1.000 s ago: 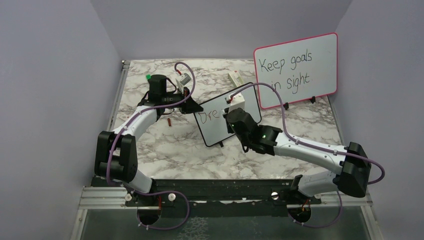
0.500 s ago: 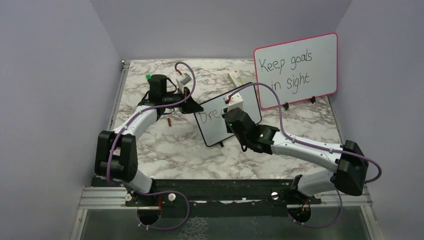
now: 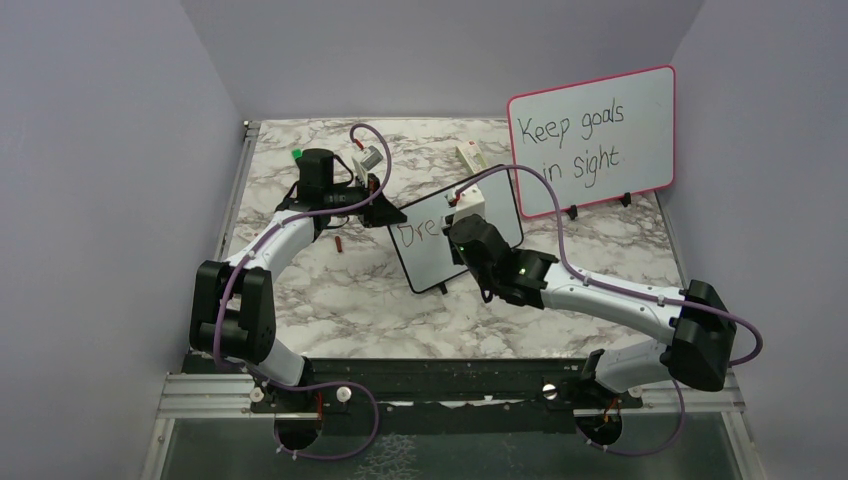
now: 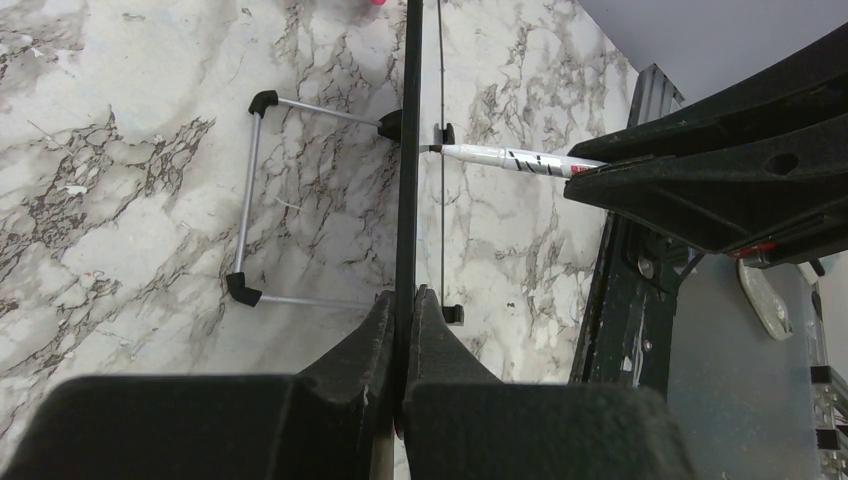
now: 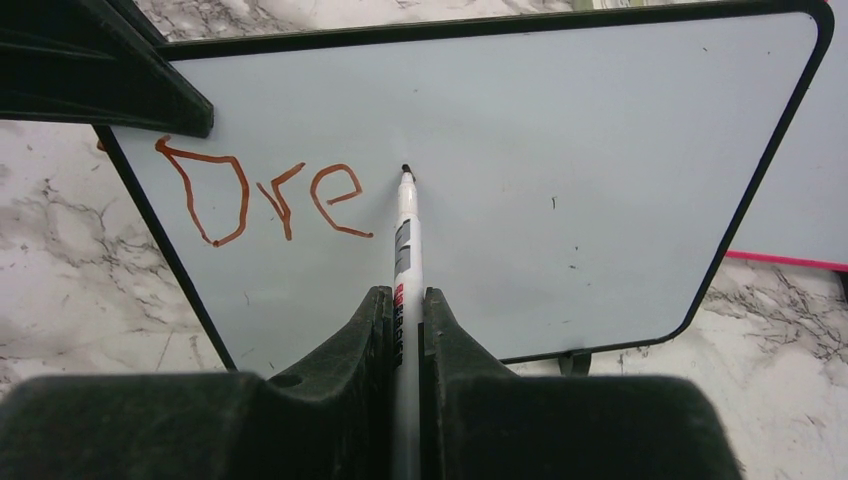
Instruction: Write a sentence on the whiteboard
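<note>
On the marble table [image 3: 350, 290], near its middle, the whiteboard [image 5: 600, 180] stands tilted up on its feet, in front of the pink-framed board [image 3: 595, 130]. The left gripper [image 4: 405, 305] is pressed together on the frame at its upper left corner. The right gripper [image 5: 403, 300] pinches a marker [image 5: 405, 240], whose tip touches the surface just right of the red letters "Dre" [image 5: 260, 200].

Soft, even light, faint shadows; whiteboard [image 5: 560, 150] sharp, glare-free; right hand [image 5: 405, 305] dark, possibly slightly blurred up close.
</note>
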